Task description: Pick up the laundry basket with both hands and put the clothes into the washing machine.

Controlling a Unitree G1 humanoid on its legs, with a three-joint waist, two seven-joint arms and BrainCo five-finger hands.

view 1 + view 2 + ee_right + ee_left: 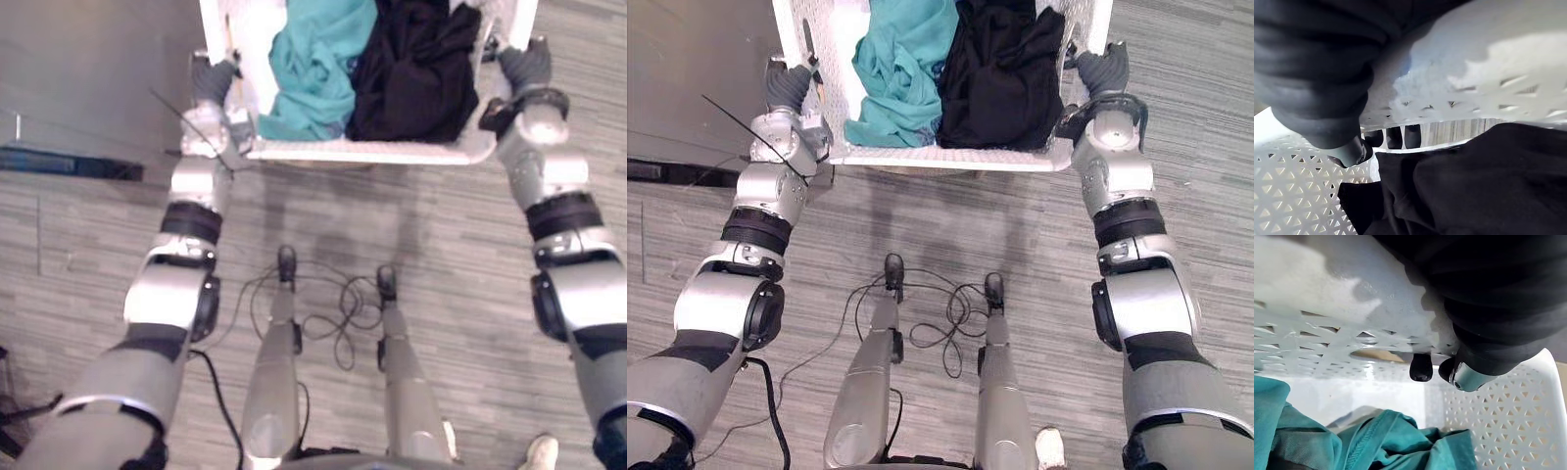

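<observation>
A white lattice laundry basket (372, 153) hangs above the floor at the top of the eye views. Inside lie a teal garment (318, 64) on the left and a black garment (416, 73) on the right. My left hand (214, 80) grips the basket's left side; in the left wrist view its dark fingertips (1421, 368) hook through the handle opening over the teal garment (1376, 440). My right hand (526, 67) grips the right side; its fingertips (1395, 137) curl through the handle slot above the black garment (1474, 186).
Grey wood-look plank floor (441, 245) spreads below the basket. A dark grey panel (88, 78) with a dark base strip (69, 164) stands at the left. A person's white shoe (538, 452) shows at the bottom right.
</observation>
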